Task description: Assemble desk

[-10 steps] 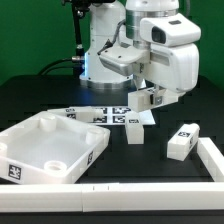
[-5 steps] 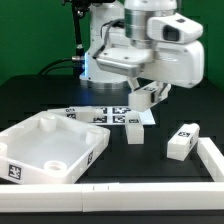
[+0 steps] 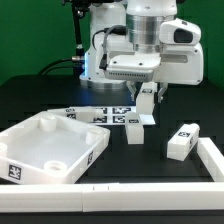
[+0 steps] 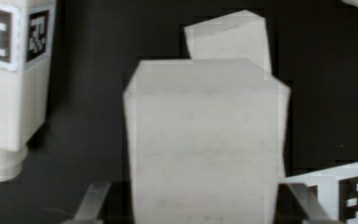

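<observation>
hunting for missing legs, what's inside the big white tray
Inside the tray only its bare white floor shows, with nothing loose on it. The front wall covers the floor strip right behind it, so that bit can't be checked.

1. Wrist view: the gripped leg [image 4: 202, 130] runs off the edge, as does most of both fingers [image 4: 96, 203].
2. A second leg [image 4: 12, 90] is cropped too.
3. Exterior view: the arm [image 3: 150, 45] runs off the top edge.
</observation>
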Controlling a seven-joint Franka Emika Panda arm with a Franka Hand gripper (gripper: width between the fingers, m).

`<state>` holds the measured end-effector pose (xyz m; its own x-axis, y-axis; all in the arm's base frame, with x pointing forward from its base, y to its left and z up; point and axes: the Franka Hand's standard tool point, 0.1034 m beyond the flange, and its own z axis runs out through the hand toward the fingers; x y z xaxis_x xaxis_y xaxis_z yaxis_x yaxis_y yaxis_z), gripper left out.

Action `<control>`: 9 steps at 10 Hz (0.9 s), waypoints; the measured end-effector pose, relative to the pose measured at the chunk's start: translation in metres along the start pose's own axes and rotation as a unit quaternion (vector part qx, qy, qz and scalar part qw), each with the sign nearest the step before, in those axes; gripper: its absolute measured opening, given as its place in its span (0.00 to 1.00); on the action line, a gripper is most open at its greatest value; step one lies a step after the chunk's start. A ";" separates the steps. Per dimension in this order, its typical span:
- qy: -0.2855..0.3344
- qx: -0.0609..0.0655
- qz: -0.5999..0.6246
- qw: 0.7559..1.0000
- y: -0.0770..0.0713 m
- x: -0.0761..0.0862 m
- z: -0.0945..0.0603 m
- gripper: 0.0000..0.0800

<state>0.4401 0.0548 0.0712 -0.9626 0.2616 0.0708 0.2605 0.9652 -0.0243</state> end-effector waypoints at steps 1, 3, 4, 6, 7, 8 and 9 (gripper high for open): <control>0.001 0.000 0.009 1.000 0.000 0.001 0.001 0.36; 0.027 -0.003 -0.003 1.000 0.012 0.029 0.020 0.36; 0.035 -0.009 0.004 0.999 0.021 0.042 0.031 0.36; 0.042 -0.006 0.011 0.999 0.015 0.042 0.037 0.36; 0.042 -0.004 0.014 0.999 0.013 0.042 0.038 0.36; 0.046 -0.004 0.017 0.999 0.013 0.043 0.041 0.36; 0.055 -0.005 0.019 0.998 0.014 0.048 0.048 0.36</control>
<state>0.3940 0.0807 0.0260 -0.9382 0.2962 0.1789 0.2977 0.9545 -0.0192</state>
